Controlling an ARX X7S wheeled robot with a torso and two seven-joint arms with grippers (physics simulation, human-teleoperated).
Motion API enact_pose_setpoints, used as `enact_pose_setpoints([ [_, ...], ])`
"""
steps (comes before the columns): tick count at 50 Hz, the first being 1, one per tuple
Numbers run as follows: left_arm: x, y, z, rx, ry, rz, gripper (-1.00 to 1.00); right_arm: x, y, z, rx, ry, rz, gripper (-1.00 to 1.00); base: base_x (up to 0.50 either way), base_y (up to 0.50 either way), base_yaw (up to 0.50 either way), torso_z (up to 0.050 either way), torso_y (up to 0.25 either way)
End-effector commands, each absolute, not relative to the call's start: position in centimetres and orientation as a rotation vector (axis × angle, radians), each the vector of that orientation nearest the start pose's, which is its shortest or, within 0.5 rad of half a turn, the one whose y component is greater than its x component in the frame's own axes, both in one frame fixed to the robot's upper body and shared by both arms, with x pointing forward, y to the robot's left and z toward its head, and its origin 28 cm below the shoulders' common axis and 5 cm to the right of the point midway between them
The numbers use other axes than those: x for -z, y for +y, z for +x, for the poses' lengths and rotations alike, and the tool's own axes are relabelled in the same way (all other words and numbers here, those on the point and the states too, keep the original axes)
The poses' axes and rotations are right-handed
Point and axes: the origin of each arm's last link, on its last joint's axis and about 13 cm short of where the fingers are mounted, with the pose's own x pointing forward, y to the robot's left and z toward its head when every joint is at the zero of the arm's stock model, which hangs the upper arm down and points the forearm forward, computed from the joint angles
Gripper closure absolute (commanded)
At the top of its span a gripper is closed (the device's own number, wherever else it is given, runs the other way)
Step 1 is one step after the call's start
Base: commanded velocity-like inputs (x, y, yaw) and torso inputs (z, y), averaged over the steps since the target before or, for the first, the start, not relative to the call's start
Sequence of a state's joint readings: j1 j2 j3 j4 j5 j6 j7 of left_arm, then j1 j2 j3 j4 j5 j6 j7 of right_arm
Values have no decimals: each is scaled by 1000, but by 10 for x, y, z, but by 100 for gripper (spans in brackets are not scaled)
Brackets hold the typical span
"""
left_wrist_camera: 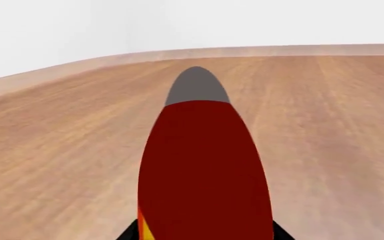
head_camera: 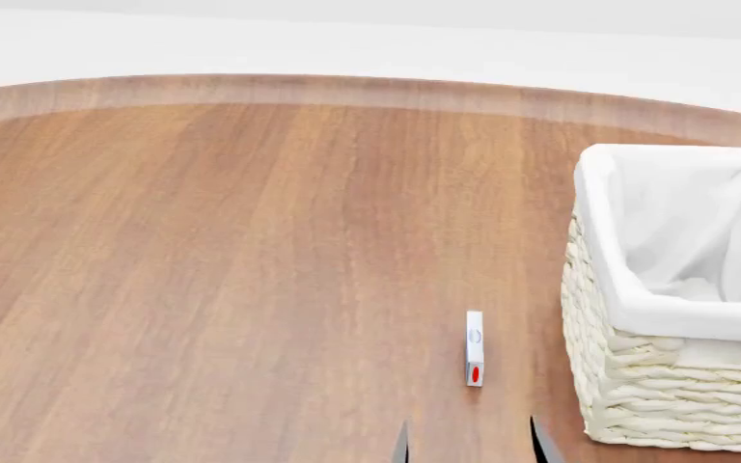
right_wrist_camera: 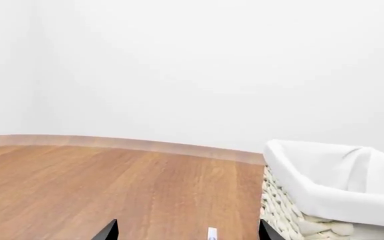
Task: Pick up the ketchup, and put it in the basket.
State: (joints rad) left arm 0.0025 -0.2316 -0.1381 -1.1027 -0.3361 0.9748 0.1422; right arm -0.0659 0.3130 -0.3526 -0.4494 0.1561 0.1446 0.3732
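Closest to the left wrist camera: the ketchup bottle (left_wrist_camera: 205, 170), dark red body filling the middle of the frame, a sliver of yellow-orange label at its lower edge, grey-looking cap end pointing away over the wooden tabletop (left_wrist_camera: 58, 150). Clamped between the left gripper (left_wrist_camera: 205, 235), only black finger bases showing on either side of the bottle at the frame's edge. Held off the table by the look of it, though contact underneath not visible.

From the head camera: two dark fingertips of the right gripper (head_camera: 470, 446) poking in at the bottom edge, spread apart with nothing between them. Same fingers in the right wrist view (right_wrist_camera: 186, 231), wide and empty. Just beyond them, a small white box (head_camera: 475, 348) with a red spot, standing on its narrow edge on the wood, close beside the basket but not touching.

To the right, the cream wicker basket (head_camera: 628, 386), white cloth liner (head_camera: 679, 222) folded over the rim, interior showing only cloth. Ketchup outside the head view entirely, well apart from the basket as far as can be told.

Farthest: curved table edge, then a plain white wall (right_wrist_camera: 178, 65).
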Motion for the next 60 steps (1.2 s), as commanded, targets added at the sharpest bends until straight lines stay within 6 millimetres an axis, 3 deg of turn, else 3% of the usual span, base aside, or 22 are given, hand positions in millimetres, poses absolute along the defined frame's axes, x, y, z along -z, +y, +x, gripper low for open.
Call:
enact_pose_setpoints([
  [1,103,322,107,-276,88,40,100,-71,-80,178,-63,-157,-62,-100,0,0,0,0,0],
  [9,91,323,115,-287,85,29,100,-71,-81,178,-63,-156,-63,-100,0,0,0,0,0],
  [15,53,317,136,-264,49,-4,100,-71,-81,178,-63,-155,-63,-100,0,0,0,0,0],
  [36,-31,305,173,-220,-105,-14,100,-72,-80,178,-65,-155,-60,-100,0,0,0,0,0],
  [50,-59,292,191,-134,-106,4,100,-71,-81,178,-64,-153,-60,-100,0,0,0,0,0],
  [60,-92,278,218,-36,-106,-21,100,-70,-81,177,-64,-151,-64,-100,0,0,0,0,0],
])
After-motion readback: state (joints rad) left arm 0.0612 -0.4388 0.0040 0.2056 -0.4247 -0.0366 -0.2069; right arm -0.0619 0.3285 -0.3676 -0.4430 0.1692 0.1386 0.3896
